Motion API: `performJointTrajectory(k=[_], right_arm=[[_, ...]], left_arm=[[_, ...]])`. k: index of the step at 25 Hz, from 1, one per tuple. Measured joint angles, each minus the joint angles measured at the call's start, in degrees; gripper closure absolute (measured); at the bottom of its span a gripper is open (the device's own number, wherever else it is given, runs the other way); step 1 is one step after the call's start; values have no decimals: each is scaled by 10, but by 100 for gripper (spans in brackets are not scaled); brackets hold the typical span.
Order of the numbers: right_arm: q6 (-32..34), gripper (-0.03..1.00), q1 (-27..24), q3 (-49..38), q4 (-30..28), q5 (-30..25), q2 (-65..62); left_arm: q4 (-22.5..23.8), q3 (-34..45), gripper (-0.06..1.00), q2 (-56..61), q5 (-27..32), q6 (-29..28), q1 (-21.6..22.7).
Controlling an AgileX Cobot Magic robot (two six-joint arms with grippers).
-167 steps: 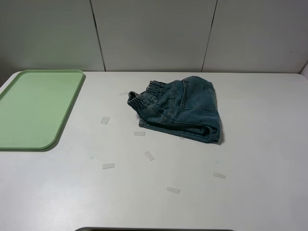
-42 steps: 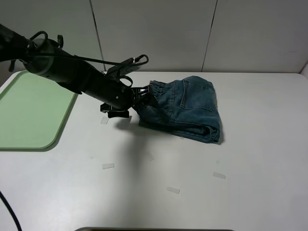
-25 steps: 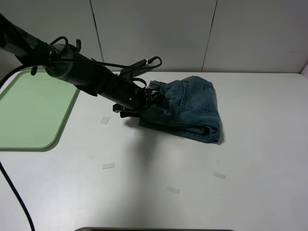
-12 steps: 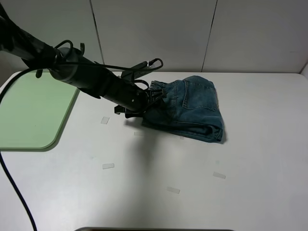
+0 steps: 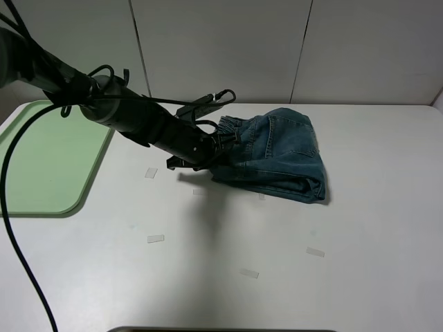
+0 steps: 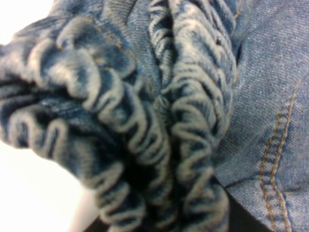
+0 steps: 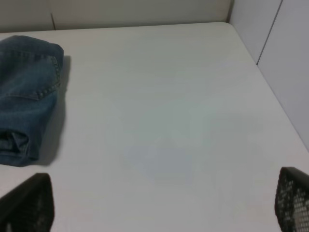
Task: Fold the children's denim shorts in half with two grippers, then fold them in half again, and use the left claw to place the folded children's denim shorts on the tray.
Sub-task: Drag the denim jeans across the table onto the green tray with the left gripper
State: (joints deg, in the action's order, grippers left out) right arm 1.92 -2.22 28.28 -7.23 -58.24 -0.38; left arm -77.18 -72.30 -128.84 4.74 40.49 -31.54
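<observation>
The tray (image 5: 48, 155) lies at the table's (image 5: 228, 277) left edge. The left pincer (image 5: 216, 143) reaches across from there and is buried in the waistband of the folded shorts (image 5: 277, 155) at mid-table; it has gripped the cloth. Bits of tape (image 5: 156, 238) dot the table. The right pincer (image 7: 159, 203), off to the right, gapes wide, holding nothing.

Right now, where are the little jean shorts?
The shorts lie folded on the white table, right of centre in the high view, far right of the tray.
</observation>
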Motion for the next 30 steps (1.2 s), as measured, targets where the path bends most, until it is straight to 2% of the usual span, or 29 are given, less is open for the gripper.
performJointTrajectory(k=[4,7,12,19,23,30], right_arm=[[0,27,0,0,0,0,0],[0,27,0,0,0,0,0],[0,27,0,0,0,0,0],[0,27,0,0,0,0,0],[0,27,0,0,0,0,0],[0,27,0,0,0,0,0]], left_arm=[[5,0,73,0,0,1,0],[32,-2,73,2,1,4,0],[108,-8,73,12,9,4,5],[237,-17,74,60,36,6,25],[311,-17,74,88,40,-14,34],[393,-17,74,98,49,-45,36]])
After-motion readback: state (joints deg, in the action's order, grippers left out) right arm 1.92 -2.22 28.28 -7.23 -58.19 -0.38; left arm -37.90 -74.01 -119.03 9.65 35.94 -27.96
